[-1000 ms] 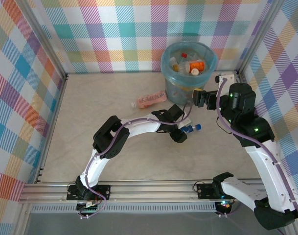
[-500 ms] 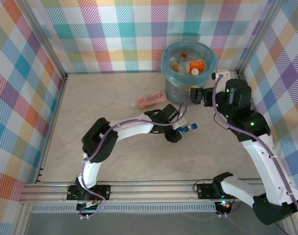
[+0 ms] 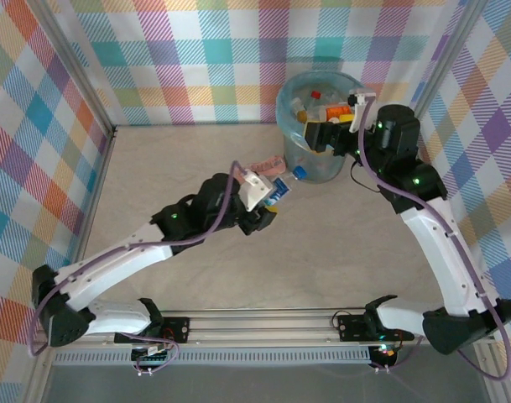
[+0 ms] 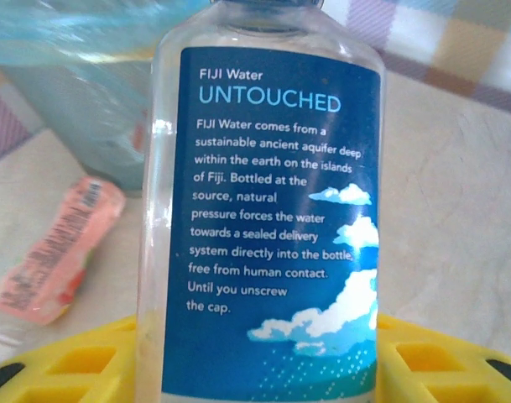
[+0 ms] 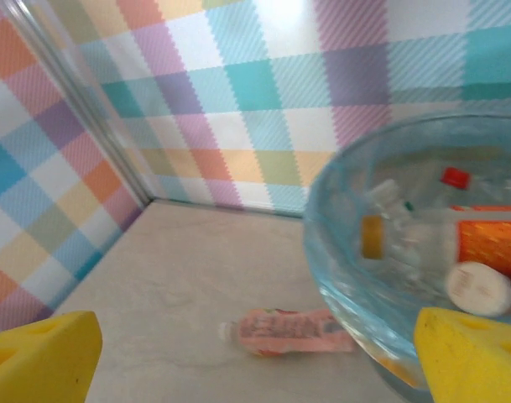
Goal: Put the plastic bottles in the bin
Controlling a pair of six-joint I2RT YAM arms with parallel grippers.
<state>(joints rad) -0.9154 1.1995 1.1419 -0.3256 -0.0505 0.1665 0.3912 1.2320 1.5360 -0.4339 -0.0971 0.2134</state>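
Left fingers [image 4: 70,365] are pinching one bottle, the blue-labelled Fiji bottle [image 4: 272,210]. They grip it low on its body, with one yellow tip on each side. On my left wrist feed the printed label faces me and the neck points away, toward the bin. Right fingers [image 5: 41,361] are spread wide, with nothing between the two yellow tips.

From the overhead feed I count one pale worktop [image 3: 154,176], closed in by checked panels [image 3: 196,59] at the back and both sides. Two arms work over it. My left arm [image 3: 121,256] reaches from the near left to the middle. It holds the Fiji bottle tilted, its blue cap [image 3: 299,173] just beside the bin's near wall. My right arm [image 3: 435,239] runs up the right side and bends in, so its open fingers hang over the bin's mouth.

One bin [image 3: 282,113] stands just right of the middle of the worktop, close to the back panel, lined with a light blue bag. Inside it I can make out at least three bottles. One is an orange bottle [image 5: 490,239] with a white cap [image 5: 482,290], one has a red cap [image 5: 455,177], and one has a yellow band [image 5: 372,237]. The rest is too blurred for me to count.

Outside the bin I count two bottles: the one I am gripping, and one pink bottle [image 3: 262,165]. It lies on its side on the worktop just left of the bin's foot. I cannot tell whether it touches the bin.
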